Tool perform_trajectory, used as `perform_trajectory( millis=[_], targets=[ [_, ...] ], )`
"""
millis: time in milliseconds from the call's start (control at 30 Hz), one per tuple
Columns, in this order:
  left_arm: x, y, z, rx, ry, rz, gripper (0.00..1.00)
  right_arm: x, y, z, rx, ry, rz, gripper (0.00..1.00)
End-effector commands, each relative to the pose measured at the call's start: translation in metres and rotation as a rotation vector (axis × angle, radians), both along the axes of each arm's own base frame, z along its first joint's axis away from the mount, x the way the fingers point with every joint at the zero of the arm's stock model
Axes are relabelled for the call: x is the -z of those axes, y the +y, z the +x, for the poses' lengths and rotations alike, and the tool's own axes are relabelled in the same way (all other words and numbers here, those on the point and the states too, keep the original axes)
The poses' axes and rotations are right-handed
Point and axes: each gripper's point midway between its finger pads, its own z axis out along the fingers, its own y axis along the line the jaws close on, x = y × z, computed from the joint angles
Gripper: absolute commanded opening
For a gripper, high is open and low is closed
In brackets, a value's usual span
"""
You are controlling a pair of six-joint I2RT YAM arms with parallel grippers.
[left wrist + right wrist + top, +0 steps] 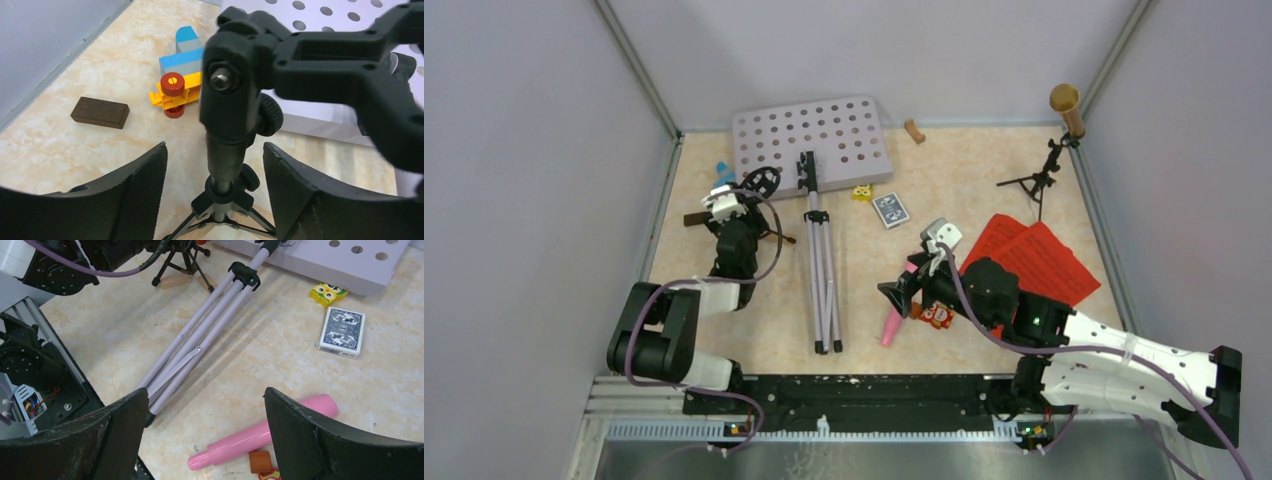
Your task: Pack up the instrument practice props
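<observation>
The grey hole-punched tray [809, 138] lies at the back, its silver tripod pole [822, 270] stretched toward me. My left gripper [746, 212] is open, its jaws on either side of the stem of a small black mic tripod [227, 150] without touching it; in the left wrist view the gripper [215, 192] is low near the legs. My right gripper [900, 294] is open and empty above the pink microphone [265, 435], which lies flat on the table. Red pages [1032, 258] lie at right. The gold microphone [1065, 104] stands on the second black tripod [1039, 180] at the back right.
A blue card deck [890, 209] and a yellow toy [861, 192] lie mid-table. A brown block [100, 112] and a blue-yellow-red toy [180, 75] sit left of the tray. A wooden piece [914, 131] lies at the back. Small orange toys [937, 315] sit beside the pink microphone.
</observation>
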Motion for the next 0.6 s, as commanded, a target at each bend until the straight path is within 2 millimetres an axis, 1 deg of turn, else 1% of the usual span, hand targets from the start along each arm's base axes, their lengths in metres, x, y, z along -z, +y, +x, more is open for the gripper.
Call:
perform_trajectory(
  millis=[0,33,133,267,367,433,567],
  targets=[
    [-0.027,0.009,0.010,-0.049,-0.059,0.019,0.70,-0.009,-0.005,0.002,0.024,0.001,0.033,0.85],
    [-0.027,0.013,0.010,-0.071,-0.053,0.034,0.69,-0.009,-0.006,0.002,0.027,0.000,0.033,0.84],
    [-0.024,0.025,0.010,-0.123,-0.023,0.079,0.68,-0.009,-0.008,0.002,0.031,-0.002,0.037,0.84],
    [-0.025,0.039,0.008,-0.164,-0.003,0.139,0.73,-0.005,-0.008,0.002,0.026,0.002,0.032,0.84],
    [-0.027,0.043,0.004,-0.168,0.003,0.188,0.74,-0.003,-0.007,0.001,0.022,0.005,0.032,0.84],
    [-0.029,0.045,0.001,-0.169,0.015,0.235,0.73,-0.002,-0.007,0.002,0.022,0.006,0.030,0.84],
    [-0.030,0.049,-0.001,-0.168,0.044,0.322,0.65,-0.002,-0.007,0.001,0.017,0.008,0.029,0.84]
  ],
)
